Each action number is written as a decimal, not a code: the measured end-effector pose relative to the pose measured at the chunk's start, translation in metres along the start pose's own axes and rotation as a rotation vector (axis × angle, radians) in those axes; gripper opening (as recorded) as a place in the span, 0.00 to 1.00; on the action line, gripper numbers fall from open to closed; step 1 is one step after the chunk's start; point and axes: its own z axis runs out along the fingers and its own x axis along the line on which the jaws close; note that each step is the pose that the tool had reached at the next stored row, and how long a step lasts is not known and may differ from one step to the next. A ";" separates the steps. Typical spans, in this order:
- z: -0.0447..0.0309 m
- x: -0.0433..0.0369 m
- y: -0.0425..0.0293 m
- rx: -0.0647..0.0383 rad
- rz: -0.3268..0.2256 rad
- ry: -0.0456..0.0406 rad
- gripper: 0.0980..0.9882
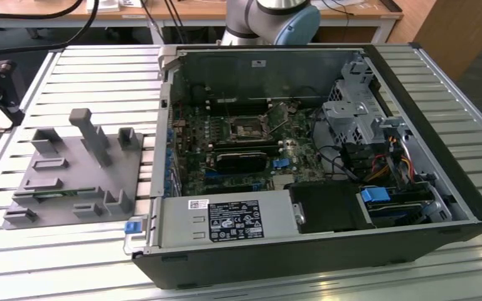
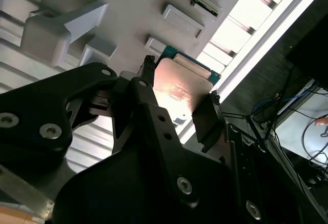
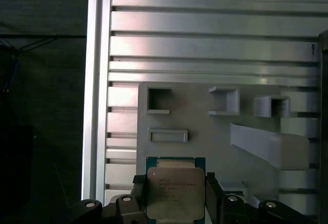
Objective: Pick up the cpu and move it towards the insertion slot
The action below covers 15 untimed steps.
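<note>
The cpu (image 3: 175, 190) (image 2: 182, 83) is a flat square chip with a silvery top and a green rim. In both wrist views it sits between the two black fingers of my gripper (image 3: 175, 197) (image 2: 179, 98). One finger (image 3: 139, 193) presses one side edge and the other finger (image 3: 212, 193) presses the opposite edge. The chip is over the edge of a grey moulded fixture (image 3: 205, 131). The insertion slot (image 1: 248, 130) is the square socket with a dark centre on the motherboard inside the open computer case, in the exterior view.
The grey fixture (image 1: 73, 169) with raised blocks and pockets lies on the slatted metal table (image 1: 98, 69), at the exterior view's left of the black case (image 1: 308, 257). A drive cage (image 1: 354, 119) and cables crowd the case's right side. The arm's joint (image 1: 278, 15) rises behind the case.
</note>
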 end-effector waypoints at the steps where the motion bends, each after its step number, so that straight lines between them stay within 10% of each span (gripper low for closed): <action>1: -0.0014 0.0000 0.0001 0.000 0.000 0.0000 0.50; 15: -0.0223 0.0000 0.0013 0.000 0.000 -0.0002 0.50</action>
